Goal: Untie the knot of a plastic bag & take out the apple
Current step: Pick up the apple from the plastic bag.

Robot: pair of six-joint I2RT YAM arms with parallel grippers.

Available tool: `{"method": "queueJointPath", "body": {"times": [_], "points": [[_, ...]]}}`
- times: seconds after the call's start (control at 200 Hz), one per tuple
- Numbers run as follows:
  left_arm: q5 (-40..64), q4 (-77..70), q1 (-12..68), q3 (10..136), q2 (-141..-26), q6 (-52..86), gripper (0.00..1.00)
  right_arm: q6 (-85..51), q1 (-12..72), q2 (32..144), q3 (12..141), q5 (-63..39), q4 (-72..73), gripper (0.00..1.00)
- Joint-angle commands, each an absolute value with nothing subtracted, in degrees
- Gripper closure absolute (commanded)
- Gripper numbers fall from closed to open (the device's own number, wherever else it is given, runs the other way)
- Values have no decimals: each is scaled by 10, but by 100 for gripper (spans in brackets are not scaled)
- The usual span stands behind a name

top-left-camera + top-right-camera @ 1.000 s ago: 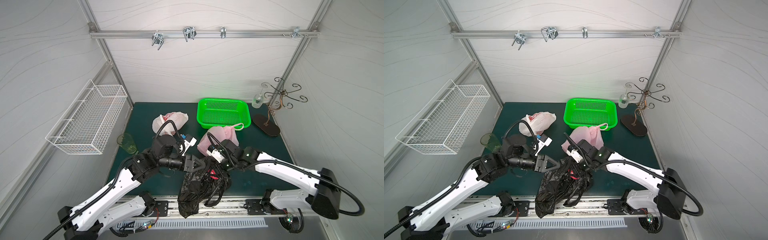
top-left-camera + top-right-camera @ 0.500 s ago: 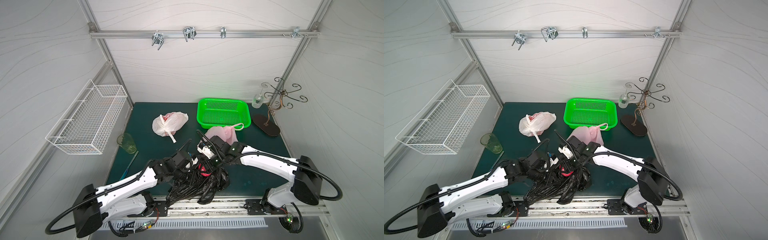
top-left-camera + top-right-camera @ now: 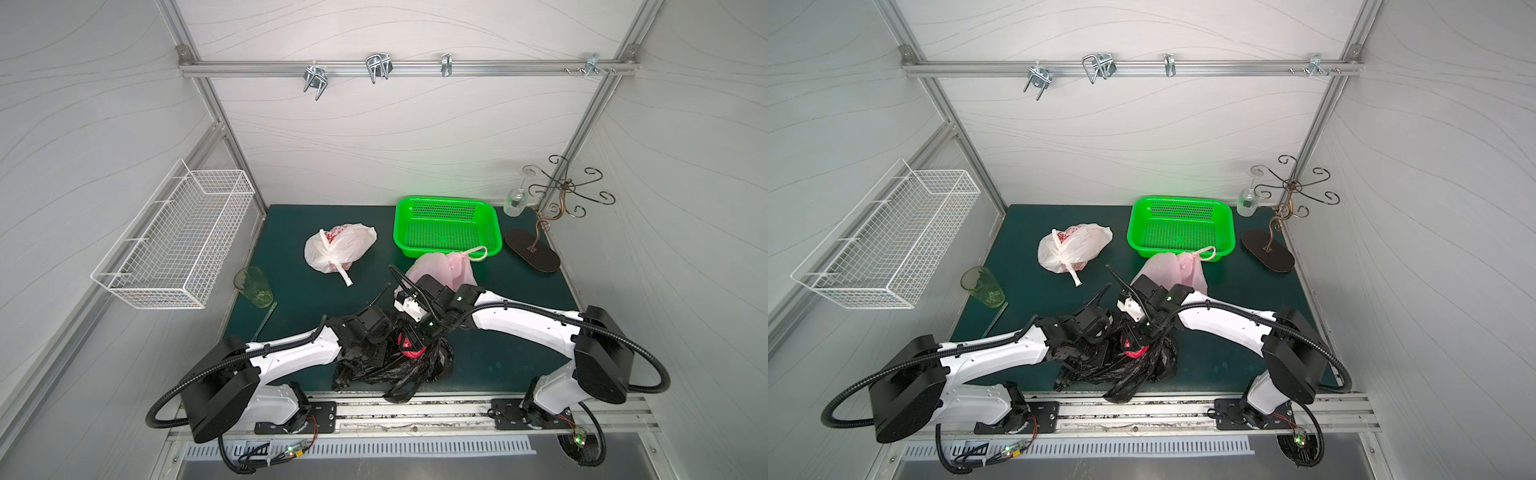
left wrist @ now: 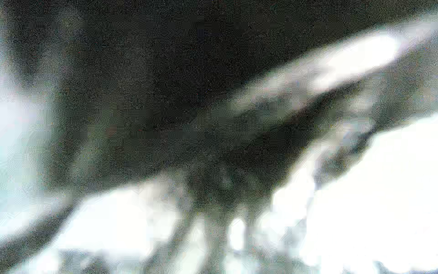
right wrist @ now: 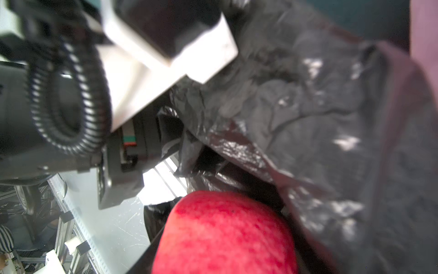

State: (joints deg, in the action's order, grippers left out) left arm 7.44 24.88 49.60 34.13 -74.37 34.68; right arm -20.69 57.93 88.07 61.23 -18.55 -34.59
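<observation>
The black plastic bag lies crumpled at the table's front edge, its mouth loose; I see no knot. My right gripper reaches down into the mouth and is shut on the red apple, which shows red among the black film. In the right wrist view the bag folds round the apple. My left gripper is pressed into the bag's left side, its jaws hidden by film. The left wrist view is a blur of dark plastic.
Behind the arms lie a tied white bag and a pink bag. A green basket stands at the back, a hook stand at the right. A green cup is left, under the wire basket.
The left arm swung from a raised pose down into the bag, its jaws narrowing. The bag, earlier stretched and hanging over the front rail, has sunk onto the table. The right gripper still holds the apple.
</observation>
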Motion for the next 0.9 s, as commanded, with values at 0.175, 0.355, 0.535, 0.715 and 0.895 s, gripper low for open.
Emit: {"method": "queueJointPath", "body": {"times": [0.175, 0.355, 0.535, 0.715, 0.895], "points": [[62, 245, 490, 350, -726, 341, 81, -188, 552, 828, 620, -171, -390, 54], [73, 317, 489, 405, -652, 323, 69, -172, 449, 759, 719, -160, -447, 62], [89, 381, 488, 476, -597, 296, 43, -158, 342, 807, 825, -150, -462, 62], [101, 409, 481, 518, -563, 276, 39, -196, 282, 901, 905, -61, -416, 61], [130, 413, 463, 527, -538, 259, 39, -197, 280, 1059, 1013, 78, -372, 58]]}}
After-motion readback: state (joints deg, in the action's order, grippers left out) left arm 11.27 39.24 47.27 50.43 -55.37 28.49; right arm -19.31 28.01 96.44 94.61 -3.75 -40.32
